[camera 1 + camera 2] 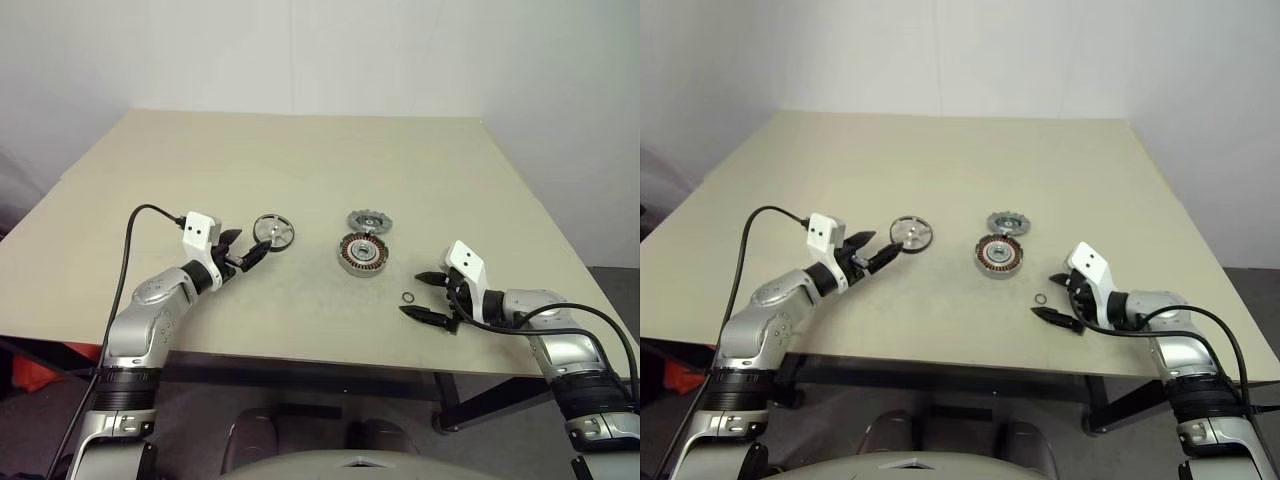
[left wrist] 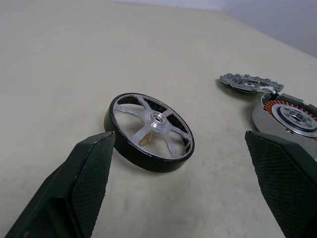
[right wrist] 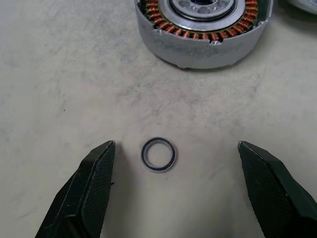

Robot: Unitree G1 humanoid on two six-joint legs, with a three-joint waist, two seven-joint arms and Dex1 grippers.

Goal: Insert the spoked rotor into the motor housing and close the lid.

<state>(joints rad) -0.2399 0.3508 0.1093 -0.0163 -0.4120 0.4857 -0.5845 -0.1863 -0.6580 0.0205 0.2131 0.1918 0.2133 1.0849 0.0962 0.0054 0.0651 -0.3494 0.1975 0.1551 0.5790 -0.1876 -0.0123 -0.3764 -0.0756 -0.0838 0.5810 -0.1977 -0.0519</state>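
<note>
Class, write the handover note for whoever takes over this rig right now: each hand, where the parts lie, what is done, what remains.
Left hand: open, empty, at the spoked rotor, which lies tilted on the table.
Right hand: open, empty, around a small black ring.
Motor housing: mid-table, windings up, open.
Lid: just behind the housing.
Done: nothing yet.
Left: grasp rotor, insert it, close lid.

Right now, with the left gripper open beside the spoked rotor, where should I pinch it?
Probably across the dark outer rim of the spoked rotor, approaching from the left gripper side. It lies tilted on the table, apart from the motor housing, so the rim's opposite edges offer the widest, steadiest hold; the spokes look thin.
</note>
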